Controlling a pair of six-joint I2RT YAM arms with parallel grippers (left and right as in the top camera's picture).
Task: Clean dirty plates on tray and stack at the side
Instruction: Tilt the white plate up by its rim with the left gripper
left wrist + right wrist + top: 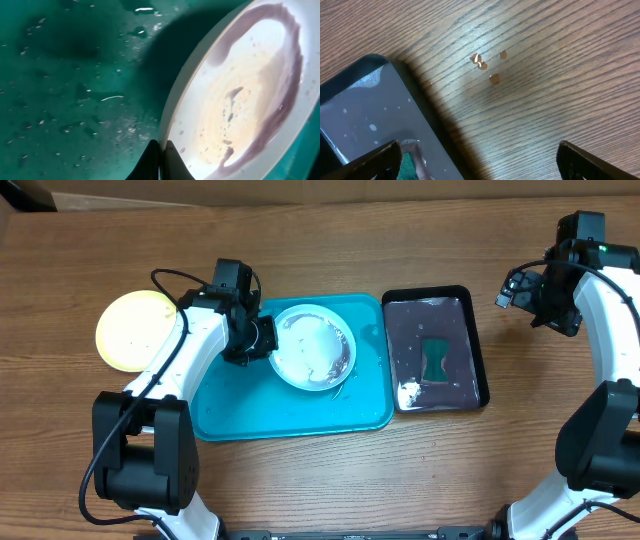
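Nearest the left wrist lens, the dark fingertips (150,162) of the left gripper (161,159) are pinched on the rim of the white round plastic plate (250,100), with almost no gap between them. That plate carries a dark purplish ring of smear and a few specks at its centre. It sits near the middle of the large turquoise-blue rectangular plastic tray (75,100), whose floor is wet with droplets. A deep shadow under the held rim suggests that edge is raised a little, though I cannot be sure.

In the overhead view the yellow-green round plastic plate (135,330) lies at the left of the frame on the bare brown wood-grain table (330,490), off the tray and looking clean. No third plate shows.

Just beside the turquoise tray on its right stands the smaller black rectangular tray (408,330), holding water, foam and the green sponge (436,358). At the far right the right gripper (485,162) hangs over bare table, fingers spread wide with nothing between them.

By my reading the step in hand is the white plate: gripped, not yet wiped. The next move calls for the free arm to fetch the sponge and bring it to the smeared face while the left one steadies the rim.
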